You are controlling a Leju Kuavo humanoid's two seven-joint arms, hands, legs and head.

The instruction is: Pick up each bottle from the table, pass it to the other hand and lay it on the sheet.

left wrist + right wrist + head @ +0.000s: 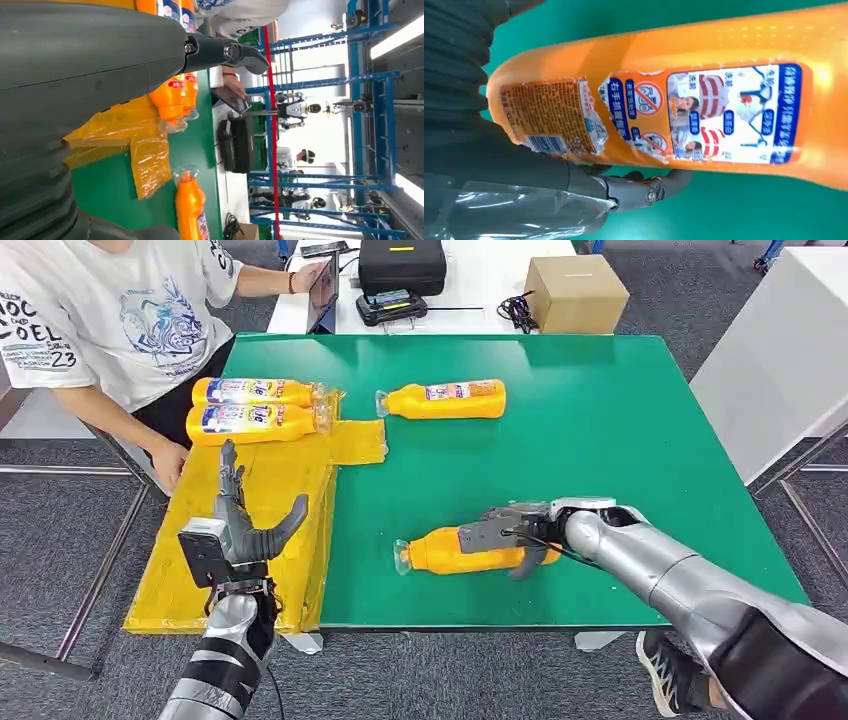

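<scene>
One bottle point(450, 550) on green table point(600, 440), right robot hand point(515, 535) open around it

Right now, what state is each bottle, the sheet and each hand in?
Near bottle: lying on the green table, the right hand open around it.
Far bottle: lying on the table, off the sheet, untouched.
Two bottles: lying on the yellow sheet.
Left hand: open, raised over the sheet.

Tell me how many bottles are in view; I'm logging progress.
4: two bottles on the yellow sheet at and, one on the green table, one under the right hand.
</scene>
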